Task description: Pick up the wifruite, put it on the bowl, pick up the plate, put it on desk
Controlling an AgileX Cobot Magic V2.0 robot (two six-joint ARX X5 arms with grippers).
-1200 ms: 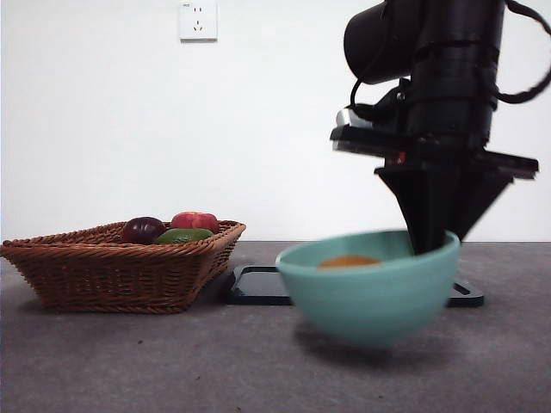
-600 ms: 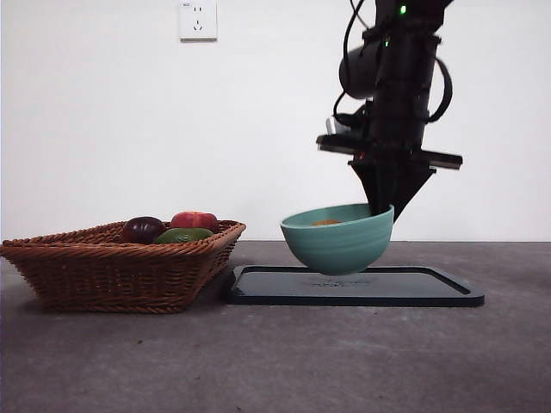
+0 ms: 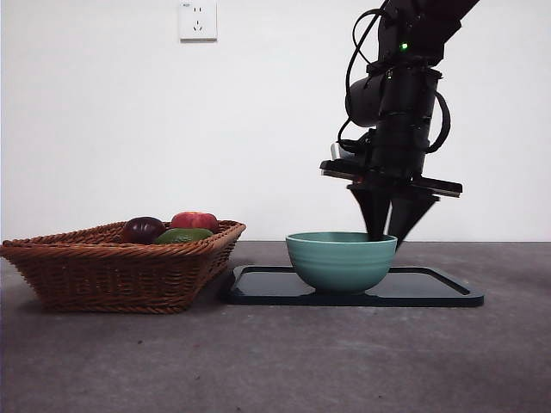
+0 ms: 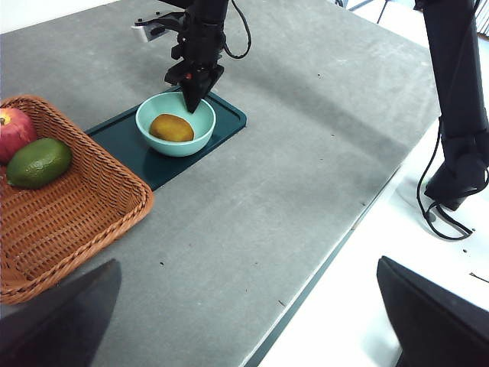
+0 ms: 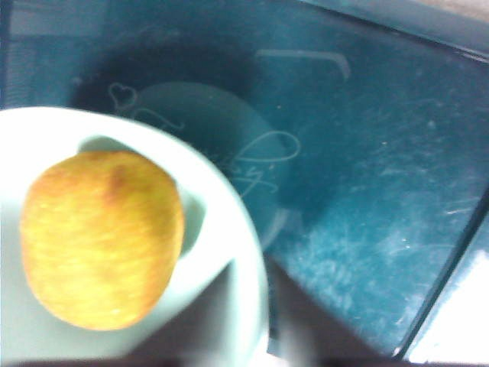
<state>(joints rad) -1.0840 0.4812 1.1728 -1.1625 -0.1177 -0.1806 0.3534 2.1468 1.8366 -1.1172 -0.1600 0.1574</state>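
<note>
Though ridged, bowl [image 3: 341, 261] smoothly round.

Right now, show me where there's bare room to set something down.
The desk is bare in front of the tray and out to its edge. The tray's end beyond the bowl is free too. It is crowded at the bowl, which holds the wifruite with the right gripper at its rim, and at the basket.

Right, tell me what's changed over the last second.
The right gripper carried the bowl, with the wifruite inside, from up in the air near the camera back and down onto the dark tray. It is clamped on the bowl's rim at both times. The basket of fruit stayed put.
</note>
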